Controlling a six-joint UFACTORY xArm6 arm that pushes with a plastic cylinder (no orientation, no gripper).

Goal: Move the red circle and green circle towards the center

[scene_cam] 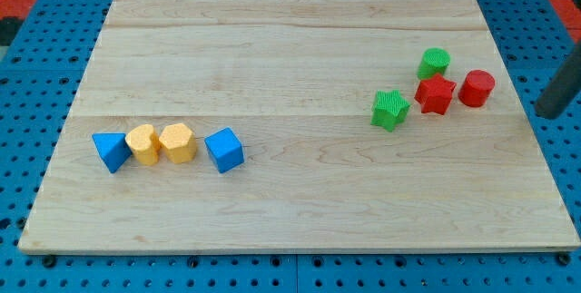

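The red circle [477, 87] is seen at the right of the frame, just above mid-height, with the green circle [435, 62] up and to its left. Between them and slightly lower sits a red star-like block [436, 95], pressed close to both; whether it actually touches either cannot be settled. A green star-like block [390, 109] lies a little further left.

Both circles are judged to be small, light, rigid pieces that slide readily on the smooth wooden counter [290, 57]. Round sides are likely to roll off a push that is off-centre, so contact is best made on the far right face of each, squarely in line with the board's centre. The red star stands in the way and may be swept along.

The tool is only partly caught: a dark rod [556, 91] enters at the right edge, beyond the counter's edge, well right of the red circle. Its upper part is cut off by the frame. There are no jaws on it, so nothing is held.

At lower left, well apart, a row is seen: blue block [111, 151], two yellow blocks [142, 144] [178, 142], blue cube [224, 150]. Their exact shapes are hard to make out.
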